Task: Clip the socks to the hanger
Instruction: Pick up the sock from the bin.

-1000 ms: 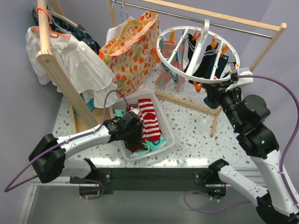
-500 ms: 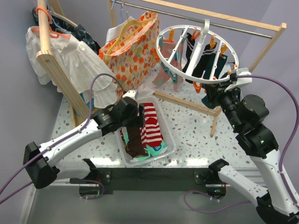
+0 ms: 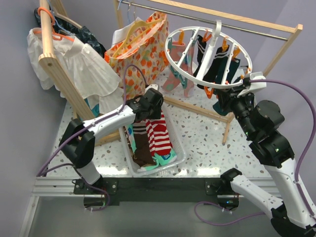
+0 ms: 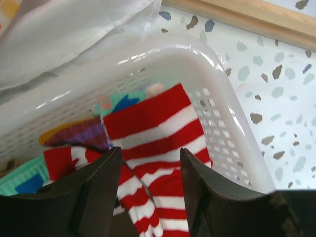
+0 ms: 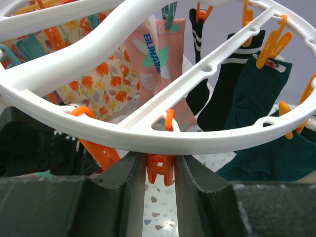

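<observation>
Nearest, a white basket (image 3: 179, 142) sits on the speckled counter (image 3: 202, 133) with loose socks (image 3: 150, 143) in it: a brown striped sock (image 3: 141, 146), a red-and-white striped sock (image 3: 159, 136) and a teal sock (image 3: 166, 159) lie side by side. The left gripper (image 4: 149, 154) hovers over the basket's far end, fingers apart above the red-and-white striped sock, gripping nothing. Farther back on the right, the right gripper (image 5: 158, 159) sits under the near rim of the hanger (image 5: 207, 140), fingers clamped on an orange clip (image 5: 159, 170) dangling there. Dark socks (image 3: 217, 66) and a pink sock (image 5: 168, 54) hang clipped from the ring, before the wooden rail frame (image 3: 276, 24)
</observation>
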Controlling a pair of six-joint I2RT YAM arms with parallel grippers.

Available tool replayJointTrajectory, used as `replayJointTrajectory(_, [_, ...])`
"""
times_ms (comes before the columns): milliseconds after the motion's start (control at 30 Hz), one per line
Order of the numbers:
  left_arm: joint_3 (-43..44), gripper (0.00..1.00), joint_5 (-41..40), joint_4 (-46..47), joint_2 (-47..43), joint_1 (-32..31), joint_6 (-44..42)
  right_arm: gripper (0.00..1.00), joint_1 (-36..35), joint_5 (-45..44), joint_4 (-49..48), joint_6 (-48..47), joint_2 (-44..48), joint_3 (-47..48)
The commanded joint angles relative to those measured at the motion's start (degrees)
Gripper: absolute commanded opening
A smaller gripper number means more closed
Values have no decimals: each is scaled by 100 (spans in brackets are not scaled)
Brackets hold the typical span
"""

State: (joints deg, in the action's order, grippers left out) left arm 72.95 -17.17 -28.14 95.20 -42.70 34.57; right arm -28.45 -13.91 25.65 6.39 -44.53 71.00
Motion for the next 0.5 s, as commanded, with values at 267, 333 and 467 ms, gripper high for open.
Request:
replayJointTrajectory(267, [510, 17, 126, 274, 641, 60, -82, 10, 6, 47, 72, -50, 68, -113])
replayJointTrajectory(333, [378, 6, 65, 318, 456, 60, -108, 10, 6, 55, 63, -51, 68, -130])
replayJointTrajectory(467, [264, 0, 3, 362, 245, 60, -143, 10, 6, 64, 63, -33, 85, -148])
